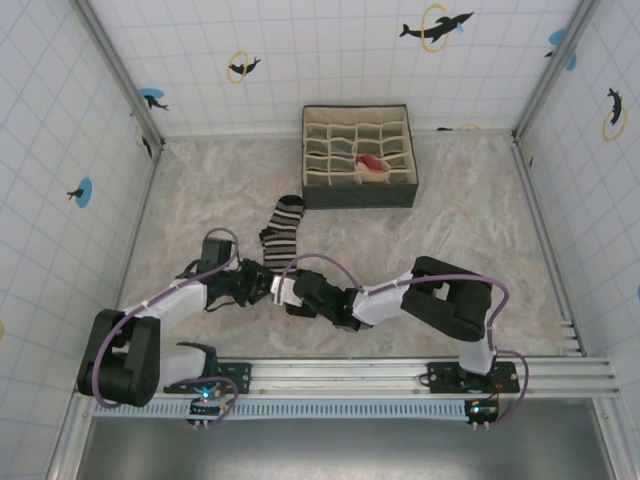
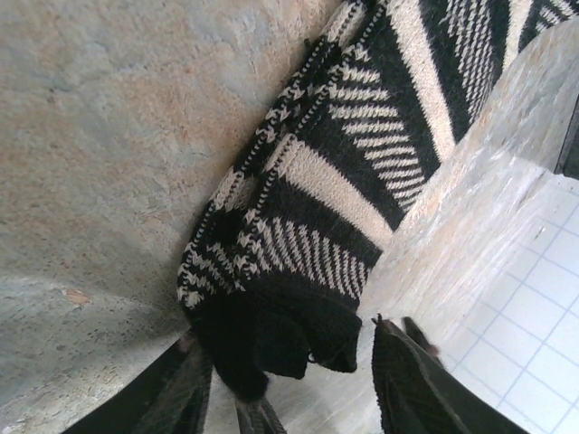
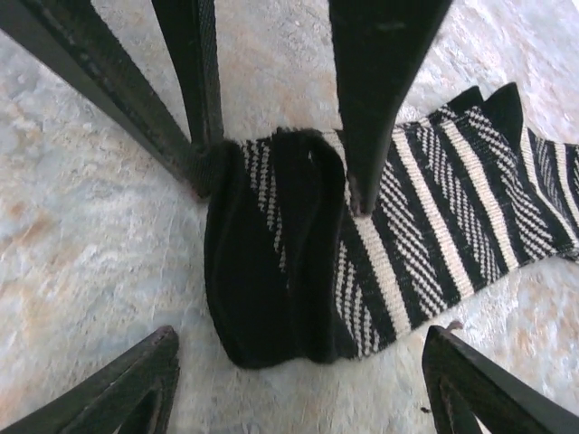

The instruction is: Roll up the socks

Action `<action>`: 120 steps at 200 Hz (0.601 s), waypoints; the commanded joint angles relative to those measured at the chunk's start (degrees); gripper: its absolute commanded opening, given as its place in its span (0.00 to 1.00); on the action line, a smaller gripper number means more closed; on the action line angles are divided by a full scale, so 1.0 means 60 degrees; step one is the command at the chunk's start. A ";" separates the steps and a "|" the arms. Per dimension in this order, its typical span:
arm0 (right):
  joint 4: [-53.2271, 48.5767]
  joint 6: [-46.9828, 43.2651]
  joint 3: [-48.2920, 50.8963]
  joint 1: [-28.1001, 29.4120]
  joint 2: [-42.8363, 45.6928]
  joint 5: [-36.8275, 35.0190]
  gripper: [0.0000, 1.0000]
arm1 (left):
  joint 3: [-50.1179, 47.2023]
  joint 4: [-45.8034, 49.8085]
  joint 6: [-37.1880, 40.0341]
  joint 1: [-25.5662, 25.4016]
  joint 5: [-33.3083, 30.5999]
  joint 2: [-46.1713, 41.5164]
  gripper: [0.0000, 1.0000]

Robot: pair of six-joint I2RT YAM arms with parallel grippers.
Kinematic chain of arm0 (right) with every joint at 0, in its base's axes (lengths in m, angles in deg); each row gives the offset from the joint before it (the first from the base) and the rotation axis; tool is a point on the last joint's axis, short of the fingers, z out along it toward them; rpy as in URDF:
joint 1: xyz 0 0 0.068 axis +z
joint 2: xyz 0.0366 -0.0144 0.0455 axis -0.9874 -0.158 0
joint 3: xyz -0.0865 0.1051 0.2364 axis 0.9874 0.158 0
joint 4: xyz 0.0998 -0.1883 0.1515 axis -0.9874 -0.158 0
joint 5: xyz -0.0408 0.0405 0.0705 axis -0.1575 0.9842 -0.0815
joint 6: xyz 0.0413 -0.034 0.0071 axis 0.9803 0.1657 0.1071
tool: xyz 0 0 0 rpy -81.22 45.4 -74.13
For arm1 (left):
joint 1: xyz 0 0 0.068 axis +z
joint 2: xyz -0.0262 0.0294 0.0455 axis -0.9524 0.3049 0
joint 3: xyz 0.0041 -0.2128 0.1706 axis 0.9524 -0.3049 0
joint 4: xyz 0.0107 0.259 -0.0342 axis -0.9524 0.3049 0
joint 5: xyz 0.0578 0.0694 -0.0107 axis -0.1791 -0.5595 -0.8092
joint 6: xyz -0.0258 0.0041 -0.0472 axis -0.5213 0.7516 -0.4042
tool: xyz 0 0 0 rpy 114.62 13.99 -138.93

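At 6 o'clock end of black sock (image 1: 283, 228), roll looks begun. Cannot tell left gripper (image 2: 288, 342) grip; right gripper (image 3: 301, 339) released. Next: pinch, roll toward 12.

Black striped sock (image 1: 283, 228) on table (image 1: 480, 230), left pincer (image 1: 262, 283) and right pincer (image 1: 285, 292) at its near end

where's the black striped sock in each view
top external: black striped sock lies mid-table, just front-left of the divider box.
left wrist: it runs from top right down to bottom centre.
right wrist: it runs from the centre to the right edge.
shared landmark: its solid black end, which is the near end in the top view.
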 commanded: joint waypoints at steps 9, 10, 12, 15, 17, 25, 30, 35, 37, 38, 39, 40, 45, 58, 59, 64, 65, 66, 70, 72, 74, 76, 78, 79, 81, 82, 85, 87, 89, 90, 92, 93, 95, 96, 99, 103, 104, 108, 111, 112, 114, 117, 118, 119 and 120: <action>-0.0304 -0.0130 -0.0293 -0.0152 -0.0458 0.0409 0.58 | 0.0322 0.0189 0.0185 0.0093 -0.0017 0.0068 0.43; -0.0305 -0.0128 -0.0294 -0.0152 -0.0465 0.0424 0.57 | 0.0322 0.0190 0.0191 0.0093 -0.0024 0.0068 0.43; -0.0309 -0.0129 -0.0306 -0.0152 -0.0468 0.0447 0.55 | 0.0330 0.0190 0.0196 0.0093 -0.0018 0.0068 0.42; -0.0326 -0.0118 -0.0317 -0.0178 -0.0483 0.0452 0.53 | 0.0338 0.0192 0.0205 0.0102 -0.0016 0.0079 0.42; -0.0340 -0.0113 -0.0322 -0.0181 -0.0487 0.0476 0.53 | 0.0330 0.0194 0.0210 0.0110 -0.0016 0.0082 0.42; -0.0362 -0.0086 -0.0327 -0.0190 -0.0488 0.0540 0.51 | 0.0330 0.0193 0.0221 0.0108 -0.0002 0.0104 0.40; -0.0364 -0.0082 -0.0324 -0.0196 -0.0487 0.0566 0.50 | 0.0326 0.0216 0.0219 0.0108 -0.0002 0.0112 0.39; -0.0381 -0.0084 -0.0337 -0.0208 -0.0506 0.0576 0.47 | 0.0322 0.0219 0.0227 0.0108 -0.0008 0.0125 0.38; -0.0380 -0.0089 -0.0339 -0.0210 -0.0514 0.0569 0.46 | 0.0319 0.0219 0.0219 0.0108 -0.0003 0.0126 0.38; -0.0387 -0.0085 -0.0346 -0.0211 -0.0516 0.0563 0.46 | 0.0320 0.0219 0.0230 0.0108 -0.0002 0.0126 0.37; -0.0405 -0.0091 -0.0350 -0.0204 -0.0516 0.0568 0.46 | 0.0321 0.0219 0.0236 0.0108 -0.0002 0.0126 0.37; -0.0421 -0.0086 -0.0352 -0.0200 -0.0509 0.0570 0.46 | 0.0322 0.0219 0.0239 0.0115 -0.0001 0.0126 0.37; -0.0450 -0.0085 -0.0368 -0.0199 -0.0530 0.0583 0.45 | 0.0330 0.0216 0.0240 0.0108 -0.0001 0.0141 0.36; -0.0524 -0.0064 -0.0390 -0.0203 -0.0546 0.0625 0.42 | 0.0341 0.0219 0.0245 0.0108 -0.0001 0.0145 0.34; -0.0532 -0.0065 -0.0394 -0.0200 -0.0546 0.0628 0.41 | 0.0346 0.0227 0.0251 0.0108 -0.0008 0.0143 0.34; -0.0555 -0.0069 -0.0398 -0.0205 -0.0554 0.0623 0.41 | 0.0348 0.0226 0.0256 0.0115 -0.0019 0.0141 0.33; -0.0555 -0.0075 -0.0398 -0.0208 -0.0557 0.0627 0.41 | 0.0350 0.0230 0.0256 0.0119 -0.0017 0.0134 0.33; -0.0562 -0.0071 -0.0398 -0.0209 -0.0559 0.0636 0.41 | 0.0351 0.0225 0.0263 0.0113 -0.0017 0.0137 0.33; -0.0571 -0.0063 -0.0398 -0.0200 -0.0561 0.0656 0.41 | 0.0348 0.0240 0.0270 0.0112 -0.0016 0.0139 0.32; -0.0592 -0.0066 -0.0398 -0.0216 -0.0561 0.0659 0.40 | 0.0351 0.0239 0.0263 0.0109 -0.0016 0.0133 0.32; -0.0590 -0.0066 -0.0398 -0.0212 -0.0561 0.0656 0.40 | 0.0351 0.0243 0.0265 0.0119 -0.0016 0.0128 0.32; -0.0586 -0.0067 -0.0398 -0.0215 -0.0561 0.0672 0.40 | 0.0351 0.0258 0.0273 0.0118 -0.0016 0.0127 0.32; -0.0585 -0.0059 -0.0398 -0.0216 -0.0572 0.0667 0.40 | 0.0351 0.0255 0.0282 0.0121 -0.0016 0.0126 0.32; -0.0592 -0.0063 -0.0398 -0.0221 -0.0574 0.0678 0.40 | 0.0359 0.0259 0.0291 0.0115 -0.0016 0.0126 0.32; -0.0601 -0.0066 -0.0405 -0.0213 -0.0568 0.0683 0.37 | 0.0361 0.0273 0.0302 0.0117 -0.0016 0.0126 0.32; -0.0607 -0.0066 -0.0409 -0.0212 -0.0565 0.0686 0.37 | 0.0356 0.0283 0.0308 0.0120 -0.0016 0.0126 0.31; -0.0629 -0.0072 -0.0423 -0.0220 -0.0585 0.0694 0.36 | 0.0372 0.0293 0.0319 0.0119 -0.0018 0.0126 0.31; -0.0647 -0.0061 -0.0426 -0.0228 -0.0589 0.0709 0.35 | 0.0379 0.0315 0.0331 0.0122 -0.0027 0.0126 0.31; -0.0666 -0.0058 -0.0445 -0.0237 -0.0597 0.0709 0.35 | 0.0388 0.0331 0.0333 0.0122 -0.0030 0.0119 0.30; -0.0669 -0.0048 -0.0451 -0.0231 -0.0594 0.0714 0.35 | 0.0392 0.0341 0.0339 0.0123 -0.0030 0.0123 0.30; -0.0693 -0.0058 -0.0459 -0.0238 -0.0602 0.0725 0.34 | 0.0394 0.0349 0.0354 0.0123 -0.0045 0.0114 0.30; -0.0697 -0.0062 -0.0465 -0.0239 -0.0604 0.0729 0.32 | 0.0402 0.0357 0.0356 0.0123 -0.0045 0.0113 0.30; -0.0719 -0.0062 -0.0480 -0.0240 -0.0605 0.0728 0.31 | 0.0408 0.0364 0.0369 0.0119 -0.0052 0.0112 0.30; -0.0732 -0.0064 -0.0483 -0.0240 -0.0605 0.0731 0.30 | 0.0409 0.0372 0.0364 0.0121 -0.0056 0.0112 0.30; -0.0762 -0.0044 -0.0509 -0.0248 -0.0614 0.0746 0.29 | 0.0417 0.0400 0.0376 0.0115 -0.0067 0.0104 0.30; -0.0805 -0.0030 -0.0539 -0.0246 -0.0627 0.0798 0.29 | 0.0439 0.0425 0.0391 0.0111 -0.0074 0.0098 0.29; -0.0812 -0.0034 -0.0542 -0.0258 -0.0631 0.0802 0.29 | 0.0432 0.0439 0.0397 0.0110 -0.0081 0.0097 0.29; -0.0832 -0.0009 -0.0557 -0.0263 -0.0623 0.0835 0.28 | 0.0459 0.0466 0.0432 0.0122 -0.0100 0.0083 0.29; -0.0853 0.0005 -0.0571 -0.0276 -0.0627 0.0861 0.26 | 0.0475 0.0492 0.0456 0.0119 -0.0111 0.0083 0.29; -0.0858 0.0013 -0.0580 -0.0280 -0.0616 0.0885 0.25 | 0.0479 0.0509 0.0458 0.0121 -0.0114 0.0083 0.29; -0.0887 0.0034 -0.0590 -0.0294 -0.0619 0.0896 0.24 | 0.0490 0.0530 0.0472 0.0115 -0.0125 0.0071 0.29; -0.0922 0.0063 -0.0616 -0.0311 -0.0609 0.0931 0.24 | 0.0515 0.0584 0.0486 0.0122 -0.0132 0.0074 0.29; -0.0936 0.0079 -0.0624 -0.0312 -0.0614 0.0949 0.24 | 0.0529 0.0599 0.0503 0.0122 -0.0140 0.0071 0.29; -0.0951 0.0087 -0.0635 -0.0313 -0.0617 0.0966 0.23 | 0.0535 0.0614 0.0511 0.0122 -0.0144 0.0069 0.29; -0.0958 0.0098 -0.0641 -0.0321 -0.0618 0.0981 0.23 | 0.0546 0.0622 0.0523 0.0123 -0.0160 0.0069 0.29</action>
